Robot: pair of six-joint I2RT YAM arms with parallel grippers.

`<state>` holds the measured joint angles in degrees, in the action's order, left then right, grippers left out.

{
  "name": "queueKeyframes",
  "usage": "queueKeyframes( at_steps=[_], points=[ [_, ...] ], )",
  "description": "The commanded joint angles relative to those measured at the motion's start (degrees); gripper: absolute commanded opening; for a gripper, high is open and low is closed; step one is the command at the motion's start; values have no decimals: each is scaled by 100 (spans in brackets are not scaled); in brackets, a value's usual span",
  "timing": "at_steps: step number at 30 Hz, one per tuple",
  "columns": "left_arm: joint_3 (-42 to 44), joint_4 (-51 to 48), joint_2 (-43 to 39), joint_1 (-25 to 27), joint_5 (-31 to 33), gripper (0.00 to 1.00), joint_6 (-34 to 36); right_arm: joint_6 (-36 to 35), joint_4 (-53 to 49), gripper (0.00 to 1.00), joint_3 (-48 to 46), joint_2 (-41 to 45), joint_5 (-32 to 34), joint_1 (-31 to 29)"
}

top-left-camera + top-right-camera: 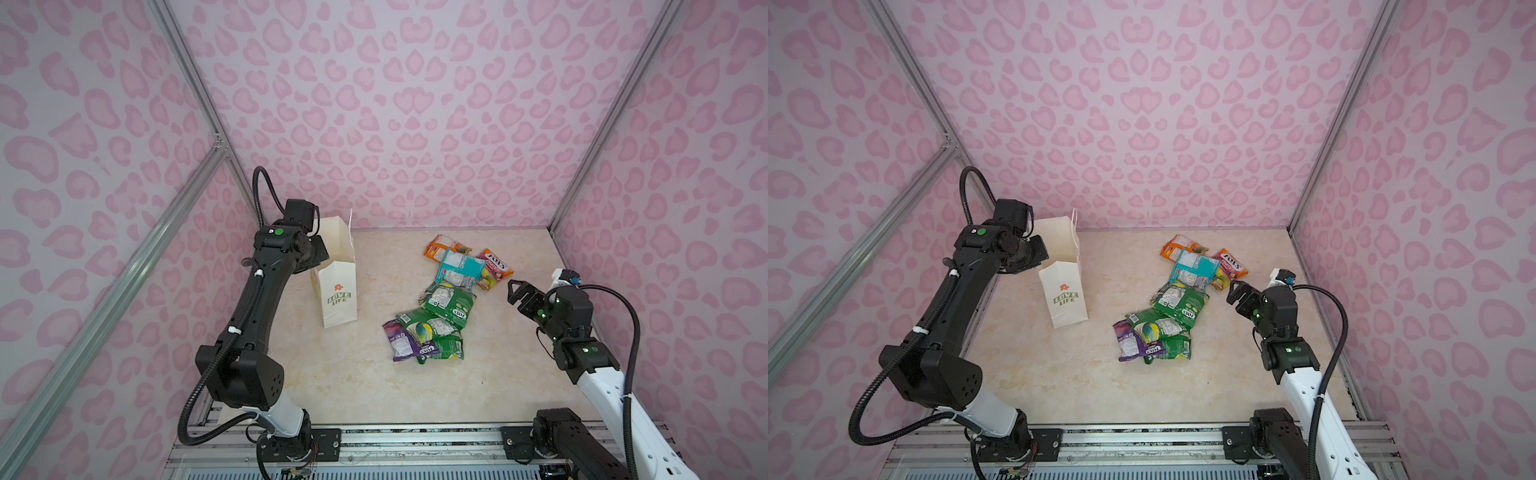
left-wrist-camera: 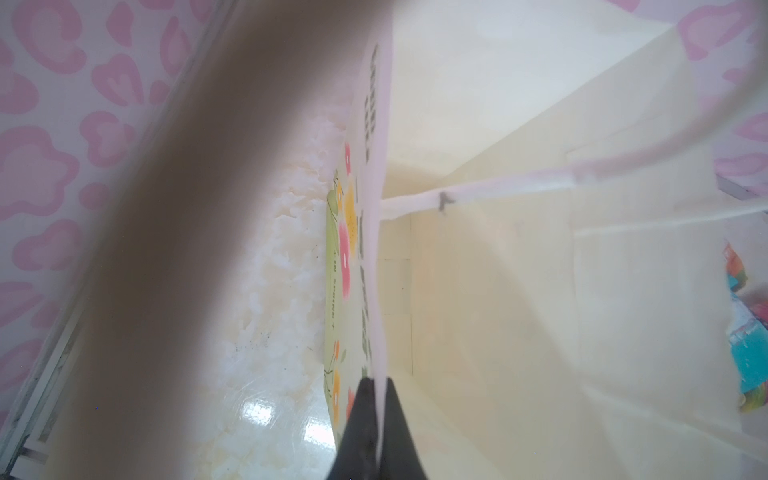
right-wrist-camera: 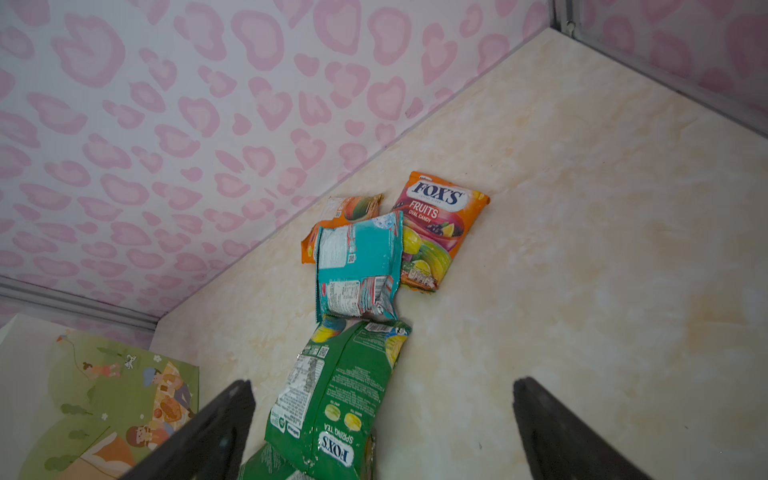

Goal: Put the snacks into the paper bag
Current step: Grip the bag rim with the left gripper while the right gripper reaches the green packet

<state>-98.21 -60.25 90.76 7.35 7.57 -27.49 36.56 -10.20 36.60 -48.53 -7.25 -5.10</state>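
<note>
Seven or so snacks point(image 1: 440, 299) lie in a loose trail down the middle of the tabletop point(image 1: 374, 395), and none of them is in the paper bag point(image 1: 338, 299). The bag stands upright near the left rear corner, well apart from the pile. The left gripper point(image 2: 376, 388) is pinched together on the bag's top edge, and its wrist view looks down into a bare interior. I'd judge that hold is there to keep the mouth wide and stop the bag tipping as packets drop in. The right gripper point(image 3: 382, 383), jaws spread wide with nothing between them, hangs just beside the pile. It is aimed toward a green packet point(image 3: 332, 395), likely the first pick.

Labels now! The bag front has green "LOVE LIFE" under a small orange flower. That green packet reads "FOX'S SPRING TEA". The red-orange packet point(image 3: 436, 224) says "FOX'S FRUITS OVAL CANDY". The teal packet point(image 3: 357, 262) overlaps it and an orange packet point(image 3: 349, 210), and shows only fine print too small to read.
</note>
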Motion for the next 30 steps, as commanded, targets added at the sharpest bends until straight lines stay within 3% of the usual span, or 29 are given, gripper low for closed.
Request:
queueKeyframes(
  at_steps=[1,10,14,22,30],
  points=[
    [388,70,-477,106,-213,3,363,-248,-218,100,57,-222,-165,-208],
    [1861,581,-1752,195,-193,3,604,-455,-500,100,312,-958,-167,-715],
    [2438,961,-2174,201,-485,3,638,-492,-458,100,259,-1019,-425,-725],
    [2596,1001,-2344,187,-336,3,598,-246,-198,97,98,-1460,-1064,-733],
    [2658,1134,-2361,183,-804,3,586,420,836,92,-274,-2169,-1757,-843]
  ],
)
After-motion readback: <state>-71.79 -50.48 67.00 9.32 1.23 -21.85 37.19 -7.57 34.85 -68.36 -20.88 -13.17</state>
